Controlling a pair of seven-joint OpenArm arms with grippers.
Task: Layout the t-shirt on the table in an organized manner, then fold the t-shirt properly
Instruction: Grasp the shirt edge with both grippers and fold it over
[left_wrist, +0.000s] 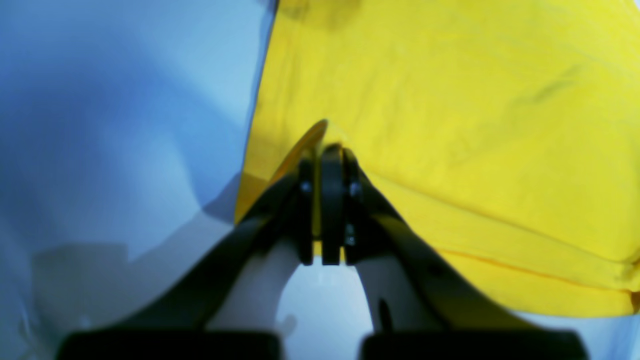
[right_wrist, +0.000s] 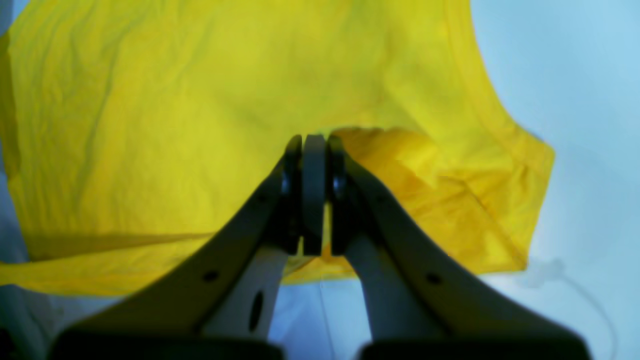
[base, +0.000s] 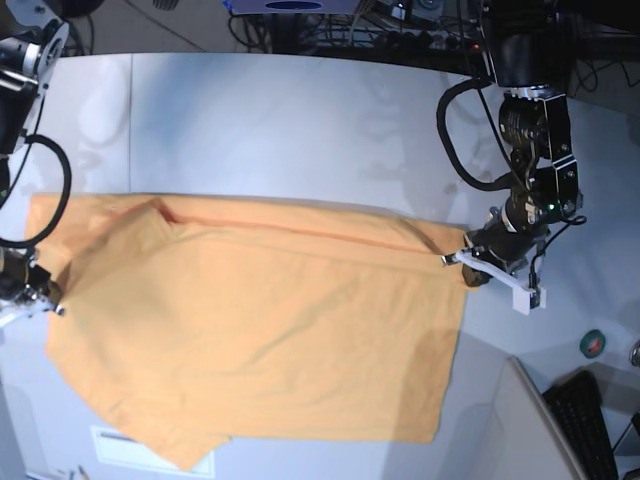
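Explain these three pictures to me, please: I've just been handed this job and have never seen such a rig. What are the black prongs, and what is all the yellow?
It is a robot with two arms, each ending in a two-fingered gripper with a small camera behind it. The base view looks down on the whole table; the other two pictures look along each gripper's own fingers. The yellow is the t-shirt, spread mostly flat on the table with one fold line across it. The left gripper is shut on the shirt's edge; in the base view it is on the right. The right gripper is also pinched shut on the cloth, at the opposite edge, on the base view's left. Beyond the table's far edge lie cables.
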